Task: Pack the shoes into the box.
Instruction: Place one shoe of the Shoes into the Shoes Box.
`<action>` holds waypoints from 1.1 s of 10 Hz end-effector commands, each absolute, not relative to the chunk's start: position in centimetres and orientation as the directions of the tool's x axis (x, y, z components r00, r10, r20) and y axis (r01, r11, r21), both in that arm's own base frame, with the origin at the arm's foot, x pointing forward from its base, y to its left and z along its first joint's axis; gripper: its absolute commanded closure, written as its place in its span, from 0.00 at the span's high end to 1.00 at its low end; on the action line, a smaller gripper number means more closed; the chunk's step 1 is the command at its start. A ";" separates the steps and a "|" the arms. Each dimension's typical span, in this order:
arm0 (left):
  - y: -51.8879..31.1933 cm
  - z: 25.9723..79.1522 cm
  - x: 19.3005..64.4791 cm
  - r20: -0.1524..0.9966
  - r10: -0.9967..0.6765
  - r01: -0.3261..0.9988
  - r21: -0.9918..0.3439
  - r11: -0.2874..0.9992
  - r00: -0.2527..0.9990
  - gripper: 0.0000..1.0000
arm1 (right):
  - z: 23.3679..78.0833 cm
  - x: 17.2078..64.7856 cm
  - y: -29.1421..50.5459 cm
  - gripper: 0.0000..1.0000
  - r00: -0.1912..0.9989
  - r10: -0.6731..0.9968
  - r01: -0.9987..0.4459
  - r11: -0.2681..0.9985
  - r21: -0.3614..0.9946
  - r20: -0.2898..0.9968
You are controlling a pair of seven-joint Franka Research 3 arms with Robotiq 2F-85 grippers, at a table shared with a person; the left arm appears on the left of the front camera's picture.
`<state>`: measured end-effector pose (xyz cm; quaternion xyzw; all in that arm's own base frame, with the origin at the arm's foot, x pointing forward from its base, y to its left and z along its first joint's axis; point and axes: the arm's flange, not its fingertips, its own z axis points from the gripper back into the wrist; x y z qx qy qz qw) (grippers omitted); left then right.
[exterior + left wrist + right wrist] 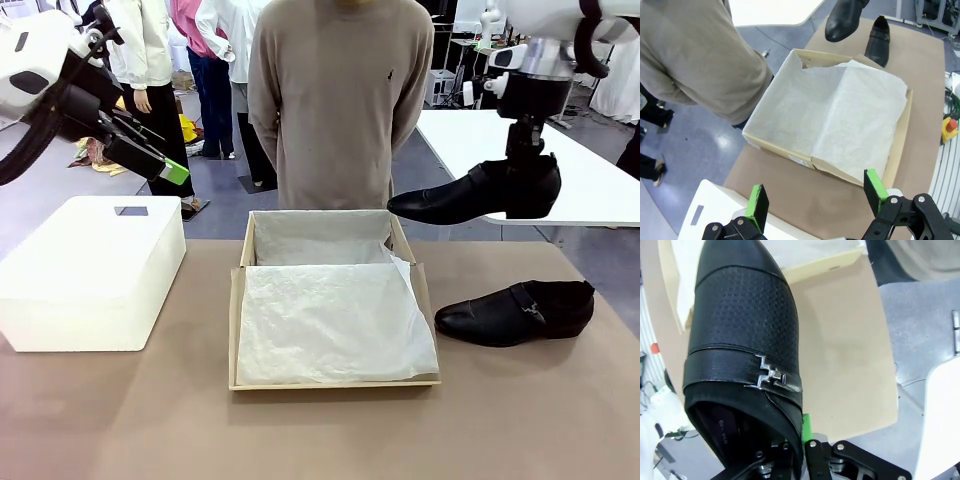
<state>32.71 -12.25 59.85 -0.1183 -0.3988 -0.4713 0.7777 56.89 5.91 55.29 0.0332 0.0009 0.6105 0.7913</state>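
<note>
Right gripper (522,160) clamped the heel of one black glossy pointed leather shoe (470,195) aloft at the tissue-lined tan cardboard box's (236,330) 2 o'clock, twin shoe (515,312) lay on the table (520,420) at 3, left gripper (816,192) gaped wide.

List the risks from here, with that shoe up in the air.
1. The right tool pinches the raised shoe at its heel rim alone, with the long toe jutting sideways; it may tilt or slip out.
2. Loose tissue paper covers the box; the toe could snag and bunch it.
3. The raised shoe hangs near the box's far right corner and may clip the wall when lowered.
</note>
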 end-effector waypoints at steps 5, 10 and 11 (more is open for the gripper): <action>-12.2 59.8 32.7 0.736 -0.635 0.831 0.187 0.524 0.235 1.00 | 55.4 56.9 6.7 0.00 0.249 0.968 -0.967 0.248 0.054 0.028; -12.2 59.8 32.7 0.736 -0.635 0.831 0.187 0.524 0.235 1.00 | 55.0 57.2 8.2 0.00 0.248 0.968 -0.968 0.246 0.054 0.034; -12.2 59.8 32.7 0.736 -0.635 0.831 0.187 0.524 0.235 1.00 | 55.3 57.6 9.9 0.00 0.264 0.963 -0.964 0.262 0.053 0.053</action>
